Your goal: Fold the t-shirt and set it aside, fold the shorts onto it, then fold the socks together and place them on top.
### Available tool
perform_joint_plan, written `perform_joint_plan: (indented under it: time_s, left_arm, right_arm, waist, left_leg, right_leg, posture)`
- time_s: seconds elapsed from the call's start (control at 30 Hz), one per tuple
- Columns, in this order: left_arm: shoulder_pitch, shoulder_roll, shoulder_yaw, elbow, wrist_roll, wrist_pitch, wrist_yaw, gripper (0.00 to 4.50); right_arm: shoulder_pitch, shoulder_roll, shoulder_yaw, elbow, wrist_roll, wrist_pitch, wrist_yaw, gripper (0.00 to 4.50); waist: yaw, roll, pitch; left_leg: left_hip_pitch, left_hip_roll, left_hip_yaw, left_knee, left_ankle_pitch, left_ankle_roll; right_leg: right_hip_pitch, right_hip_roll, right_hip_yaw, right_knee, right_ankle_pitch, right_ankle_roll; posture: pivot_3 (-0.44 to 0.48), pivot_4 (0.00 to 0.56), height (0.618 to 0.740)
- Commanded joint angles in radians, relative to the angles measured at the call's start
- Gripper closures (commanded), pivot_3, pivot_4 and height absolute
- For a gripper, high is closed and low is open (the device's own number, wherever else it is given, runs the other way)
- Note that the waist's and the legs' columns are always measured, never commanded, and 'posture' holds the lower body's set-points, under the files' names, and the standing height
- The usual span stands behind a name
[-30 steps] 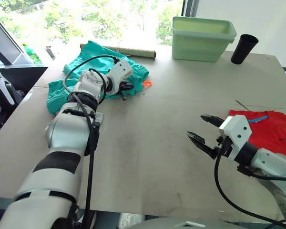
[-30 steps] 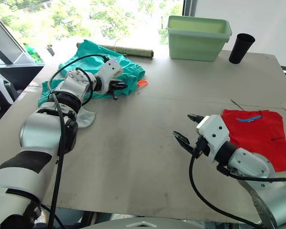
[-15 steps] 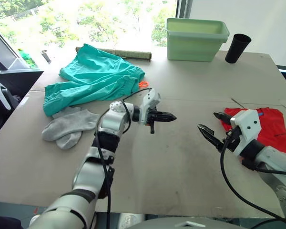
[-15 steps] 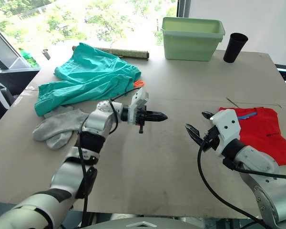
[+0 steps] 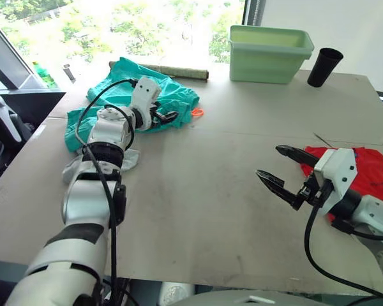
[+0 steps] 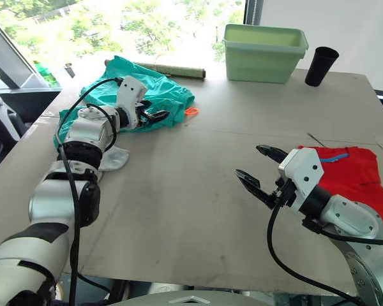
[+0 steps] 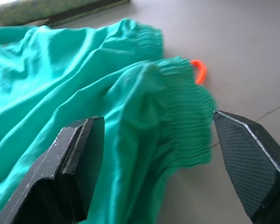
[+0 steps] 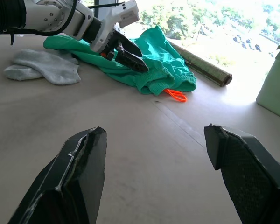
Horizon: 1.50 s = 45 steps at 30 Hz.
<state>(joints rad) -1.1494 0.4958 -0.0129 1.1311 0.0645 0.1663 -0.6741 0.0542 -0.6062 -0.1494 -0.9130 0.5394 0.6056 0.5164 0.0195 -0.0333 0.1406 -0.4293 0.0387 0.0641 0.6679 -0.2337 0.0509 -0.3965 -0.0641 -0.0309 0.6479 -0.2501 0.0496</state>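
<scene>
On the far left of the table [image 5: 198,191], seen from the head camera, the left arm reaches forward with the left gripper [image 5: 165,118] over the near edge of the teal shorts [image 5: 115,108]; its fingers stand apart with nothing gripped between them. The orange drawstring loop [image 5: 197,113] lies just right of the shorts. The socks [image 6: 118,157] lie near-left of the shorts, partly behind the arm. At near right, the right gripper [image 5: 282,172] hovers above bare table, fingers spread wide and empty, pointing left. The red t-shirt [image 6: 351,175] lies folded at the right edge, behind that arm. A green bin [image 5: 268,51], a black cup [image 5: 323,65] and a rolled mat [image 5: 179,70] sit along the far edge.

From the left wrist camera, the gathered elastic waist of the shorts lies between the two open fingers [image 7: 74,163], without contact visible.

From the right wrist camera, the socks are in full view, one lying across the other, touching the shorts.
</scene>
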Motion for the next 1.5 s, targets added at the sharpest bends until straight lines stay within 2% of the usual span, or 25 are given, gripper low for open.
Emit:
perform_joint_plan:
  time_s: [0.03,0.17,0.33,0.37,0.47,0.57,0.6,0.67,0.77,0.83,0.9,0.93,1.03,1.07,1.13,1.3,1.5]
  left_arm:
    - [-0.072,-0.024,-0.019,0.109,0.046,-0.083,0.072,0.49]
    - [-0.092,-0.037,0.011,0.158,0.026,-0.098,0.046,1.66]
    - [-0.083,-0.045,0.068,0.164,-0.024,-0.106,-0.016,4.13]
    - [-0.083,-0.047,0.081,0.163,-0.035,-0.104,-0.016,4.42]
    - [-0.076,-0.076,0.113,0.116,-0.090,-0.152,-0.156,4.42]
    - [-0.024,-0.123,0.101,-0.010,-0.144,-0.143,-0.344,4.42]
    - [0.023,-0.137,0.071,-0.102,-0.154,-0.129,-0.405,4.42]
    - [0.191,-0.175,-0.004,-0.449,-0.230,0.001,-0.509,4.42]
    - [0.418,-0.183,-0.112,-0.883,-0.309,0.230,-0.528,4.42]
    - [0.520,-0.182,-0.157,-1.057,-0.342,0.415,-0.476,4.42]
    - [0.593,-0.151,-0.199,-1.175,-0.370,0.525,-0.473,4.42]
    - [0.614,-0.143,-0.191,-1.206,-0.397,0.575,-0.463,4.42]
    - [0.649,-0.083,-0.130,-1.253,-0.459,0.622,-0.468,3.57]
    - [0.657,-0.055,-0.099,-1.273,-0.491,0.630,-0.483,3.14]
    - [0.671,0.003,-0.060,-1.302,-0.545,0.650,-0.518,2.26]
    - [0.746,0.226,-0.024,-1.306,-0.584,0.595,-0.672,2.26]
    - [0.781,0.310,0.005,-1.254,-0.577,0.497,-0.710,2.26]
  right_arm:
    - [-0.010,-0.014,0.004,-0.045,0.003,0.005,-0.020,0.93]
    - [-0.003,-0.020,0.002,-0.070,-0.002,0.026,-0.050,0.93]
    - [0.012,-0.026,-0.011,-0.077,-0.007,0.036,-0.070,0.93]
    - [0.013,-0.027,-0.012,-0.075,-0.007,0.037,-0.072,0.93]
    - [0.011,-0.021,-0.012,-0.061,0.005,0.048,-0.082,0.93]
    - [0.003,-0.010,-0.012,-0.042,0.011,0.064,-0.101,0.93]
    - [0.000,-0.007,-0.014,-0.032,0.009,0.076,-0.114,0.93]
    - [-0.004,0.002,-0.017,-0.001,0.015,0.107,-0.135,0.93]
    - [0.007,-0.002,-0.015,0.032,0.015,0.152,-0.149,0.93]
    - [0.020,-0.025,-0.010,0.073,-0.012,0.198,-0.163,0.93]
    - [0.036,-0.050,-0.010,0.100,-0.023,0.207,-0.142,0.93]
    - [0.043,-0.061,-0.010,0.104,-0.021,0.207,-0.128,0.93]
    - [0.064,-0.118,0.023,0.103,-0.055,0.168,-0.069,0.17]
    - [0.076,-0.141,0.040,0.101,-0.070,0.152,-0.044,0.01]
    - [0.092,-0.161,0.053,0.101,-0.068,0.139,-0.010,0.00]
    - [0.013,-0.053,0.016,0.111,0.134,0.246,-0.021,0.00]
    - [-0.087,0.028,0.049,0.183,0.270,0.374,-0.076,0.00]
  waist:
    - [0.001,0.000,0.000]
    - [-0.006,0.000,0.000]
    - [-0.007,0.000,0.000]
    - [-0.006,0.000,0.000]
    - [-0.004,0.000,0.000]
    - [0.001,0.000,0.000]
    - [-0.001,0.000,0.000]
    - [-0.009,0.002,-0.001]
    - [-0.018,0.003,-0.001]
    - [-0.022,0.003,-0.001]
    - [-0.022,0.003,-0.001]
    - [-0.022,0.003,-0.001]
    - [-0.023,0.004,-0.001]
    - [-0.024,0.004,-0.001]
    - [-0.030,0.004,-0.001]
    - [-0.033,0.004,-0.001]
    - [-0.014,0.004,0.000]
  left_leg:
    - [-0.001,0.000,0.000,0.000,0.000,0.000]
    - [-0.002,0.000,0.000,0.000,-0.001,0.001]
    - [-0.001,0.001,0.000,0.000,-0.001,0.001]
    - [-0.001,0.001,0.000,0.000,-0.001,0.001]
    - [-0.001,0.000,0.000,0.000,-0.001,0.001]
    - [-0.002,0.000,0.000,0.001,-0.001,0.001]
    - [-0.002,0.000,0.000,0.001,-0.001,0.001]
    - [-0.002,0.000,0.001,0.001,-0.001,0.001]
    - [0.000,0.002,0.002,0.000,0.001,-0.002]
    - [0.000,0.002,0.002,0.000,0.001,-0.002]
    - [0.001,0.003,0.002,0.000,-0.002,0.003]
    - [0.002,0.003,0.001,0.000,-0.002,0.003]
    - [0.007,0.003,0.002,0.000,-0.002,0.003]
    - [0.011,0.002,0.002,0.000,-0.002,0.003]
    - [0.014,0.002,0.003,-0.001,-0.002,0.003]
    - [0.015,0.004,0.006,-0.004,-0.002,0.003]
    - [0.013,0.003,0.007,-0.005,-0.002,0.002]
  right_leg:
    - [0.000,0.000,0.000,-0.001,0.000,0.000]
    - [0.000,0.000,0.000,-0.002,0.000,0.000]
    - [0.000,0.000,-0.001,-0.001,0.000,0.000]
    - [0.000,0.000,-0.001,-0.001,0.000,0.000]
    - [0.000,0.000,-0.001,-0.001,0.000,0.000]
    - [0.000,-0.001,-0.002,-0.001,0.000,0.000]
    - [0.000,-0.002,-0.001,-0.001,0.000,0.000]
    - [0.000,-0.002,0.000,-0.002,0.000,0.000]
    - [0.000,-0.004,0.004,-0.001,0.000,0.000]
    - [0.000,-0.004,0.004,-0.001,0.000,0.000]
    - [0.000,-0.003,0.004,0.001,0.000,0.000]
    - [0.000,-0.002,0.004,0.002,0.000,0.000]
    - [0.002,-0.002,0.005,0.005,-0.001,-0.001]
    - [0.005,-0.001,0.008,0.006,-0.002,-0.004]
    - [0.006,-0.001,0.010,0.005,-0.003,-0.004]
    - [0.004,0.001,0.014,0.005,-0.003,-0.004]
    - [0.003,-0.003,0.014,0.002,-0.003,-0.005]
  posture:
    - [0.000,0.150,0.740]
    - [0.000,0.150,0.740]
    - [0.000,0.150,0.740]
    - [0.000,0.150,0.740]
    - [0.000,0.150,0.740]
    - [0.000,0.150,0.740]
    - [0.000,0.150,0.740]
    - [0.000,0.150,0.740]
    - [0.000,0.150,0.740]
    - [0.000,0.150,0.740]
    - [0.000,0.150,0.740]
    - [0.000,0.150,0.740]
    - [0.000,0.150,0.740]
    - [0.000,0.150,0.740]
    - [0.000,0.150,0.740]
    - [0.000,0.150,0.740]
    - [0.000,0.150,0.740]
